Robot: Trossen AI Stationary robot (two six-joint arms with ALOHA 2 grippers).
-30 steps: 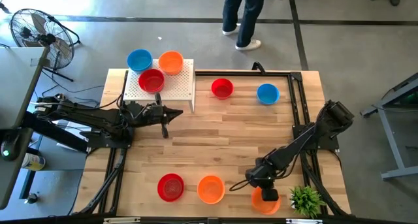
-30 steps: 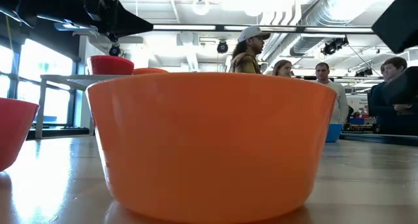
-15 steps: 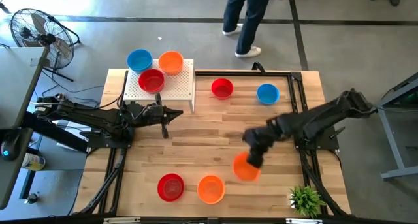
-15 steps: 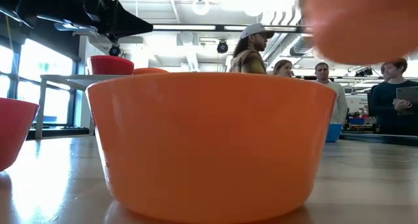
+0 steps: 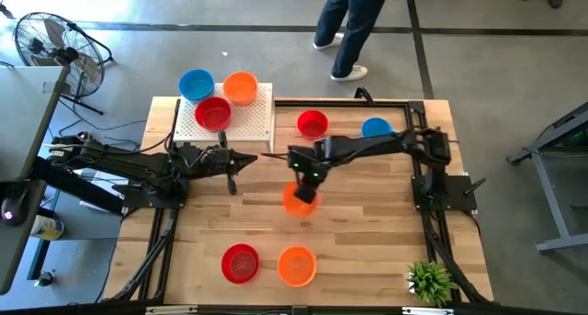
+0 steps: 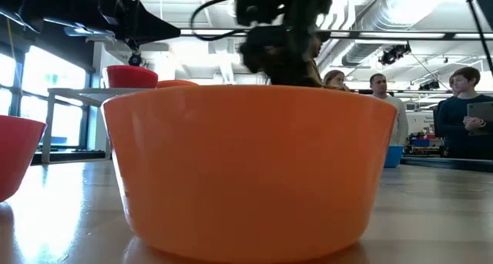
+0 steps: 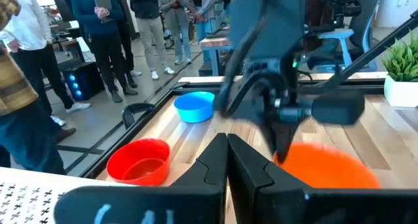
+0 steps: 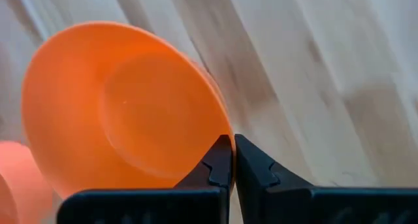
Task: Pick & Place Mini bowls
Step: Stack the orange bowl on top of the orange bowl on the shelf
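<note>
The right gripper (image 5: 304,185) hangs over the middle of the table, its fingers pinched tight on the rim of an orange bowl (image 5: 299,201), which it carries clear of the wood. In its own wrist view the two dark fingers (image 8: 221,166) meet on the bowl's edge, and the bowl (image 8: 124,110) tilts with its hollow facing the camera.

Nearest to that gripper on the front side, two bowls sit on the table close together: an orange one (image 5: 296,265) and a red one (image 5: 240,263) just beside it. On the far side, near the gripper, stands a red bowl (image 5: 312,124); a blue bowl (image 5: 375,128) lies farther toward the right arm's base, partly under the arm.

To the gripper's left, the left gripper (image 5: 230,180) waits with its fingers shut and empty, near the foot of the white perforated stand (image 5: 254,122). On that stand rest a red bowl (image 5: 212,113) and, beyond it, an orange bowl (image 5: 240,87); a blue bowl (image 5: 196,84) sits at the stand's far corner, though whether fully on it I cannot tell.

As a judgement, the work is partly done: about three bowls are at the stand, one is in transit, and four remain on the table. If the stand is the goal, the held bowl would go there next.
</note>
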